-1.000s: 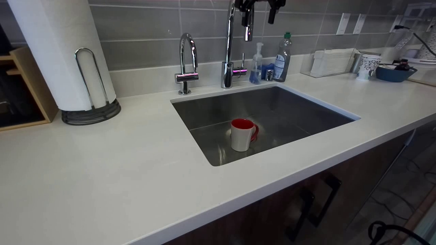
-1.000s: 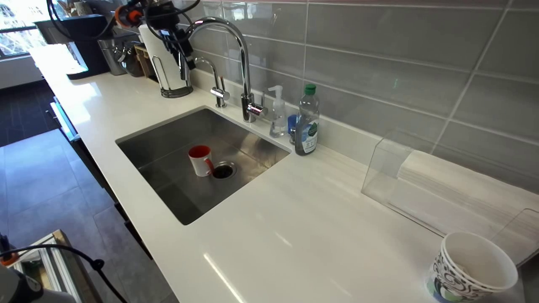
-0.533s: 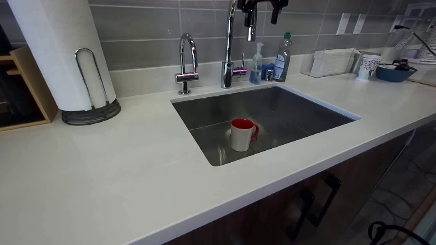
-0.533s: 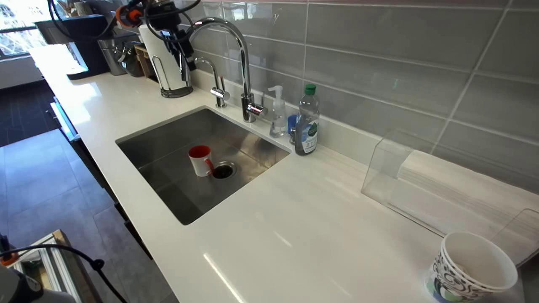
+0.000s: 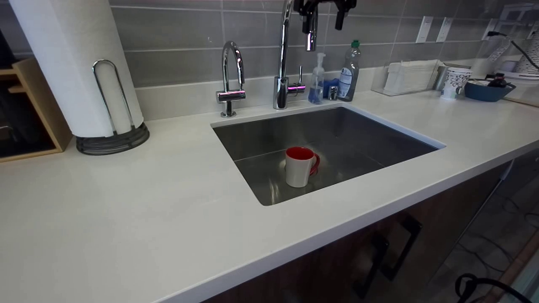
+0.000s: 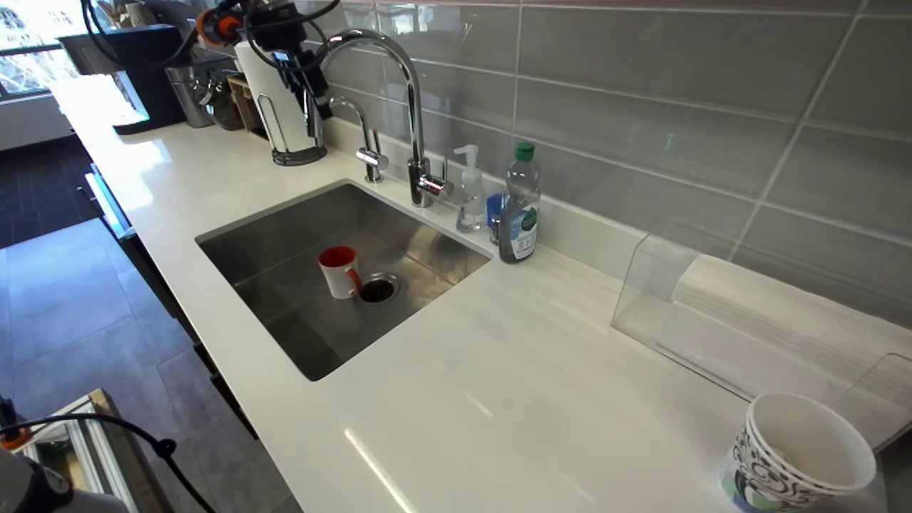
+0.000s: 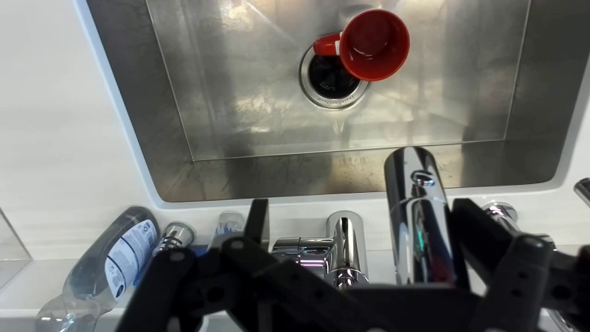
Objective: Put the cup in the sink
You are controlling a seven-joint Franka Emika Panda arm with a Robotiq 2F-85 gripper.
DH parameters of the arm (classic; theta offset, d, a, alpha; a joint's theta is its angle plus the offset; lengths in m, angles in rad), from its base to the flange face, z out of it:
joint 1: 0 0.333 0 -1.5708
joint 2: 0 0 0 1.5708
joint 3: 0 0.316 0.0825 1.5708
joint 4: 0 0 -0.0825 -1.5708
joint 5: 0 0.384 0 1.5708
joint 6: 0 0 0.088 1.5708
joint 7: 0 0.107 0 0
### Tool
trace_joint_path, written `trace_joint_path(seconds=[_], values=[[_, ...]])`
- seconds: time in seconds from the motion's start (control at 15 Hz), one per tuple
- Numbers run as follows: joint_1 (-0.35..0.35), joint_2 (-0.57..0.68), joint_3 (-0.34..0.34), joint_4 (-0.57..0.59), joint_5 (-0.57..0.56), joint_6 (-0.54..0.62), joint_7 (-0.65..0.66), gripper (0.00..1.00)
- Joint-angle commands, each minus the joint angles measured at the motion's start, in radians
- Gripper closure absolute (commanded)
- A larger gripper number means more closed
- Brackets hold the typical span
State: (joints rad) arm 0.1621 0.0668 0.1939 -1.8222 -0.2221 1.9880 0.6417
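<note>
At the top in both exterior views, one gripper [image 5: 322, 26], with two fingers [image 7: 256, 221] spread wide and nothing in their hold. Between them in the wrist view, one chrome spout [image 7: 417, 216], close beside the finger toward the right edge; touching or not, impossible to tell. Below, well apart from the gripper, one cup [image 7: 374, 44], upright on the floor of one sink [image 7: 239, 106], just beside one round drain [image 6: 377, 290], with the red handle [image 7: 326, 45] toward that drain. Around the sink, one white counter [image 6: 541, 370]. Along the back edge, one tall faucet [image 6: 415, 121], ending in the spout, and one short faucet [image 5: 230, 96], two in all. Next to these, one pump bottle [image 6: 471, 196] and one dish soap bottle [image 6: 520, 206]. Farther out, one paper towel roll [image 5: 80, 71], one clear holder [image 6: 641, 292] of folded paper [image 6: 755, 299] and at least one patterned paper cup [image 5: 454, 83]. In an exterior view only, one window [image 6: 32, 75]; likewise in an exterior view only, one blue bowl [image 5: 486, 91], with the drain there mostly behind the cup. On the cup, a white outside in both exterior views, but mainly red inside and handle in the wrist view. Compared with one second ago, a slight rightward shift of gripper and spout in the exterior view with the bowl, with the cup in the same place.
</note>
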Motion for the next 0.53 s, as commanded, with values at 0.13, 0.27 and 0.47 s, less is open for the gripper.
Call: trace_joint_path(seconds=[0.13, 0.27, 0.47], values=[[0.015, -0.001, -0.018, 0.015, -0.023, -0.024, 0.027, 0.0], [0.015, -0.003, -0.019, 0.014, -0.021, -0.024, 0.026, 0.0], [0.015, -0.003, -0.02, 0.015, -0.019, -0.026, 0.023, 0.0]])
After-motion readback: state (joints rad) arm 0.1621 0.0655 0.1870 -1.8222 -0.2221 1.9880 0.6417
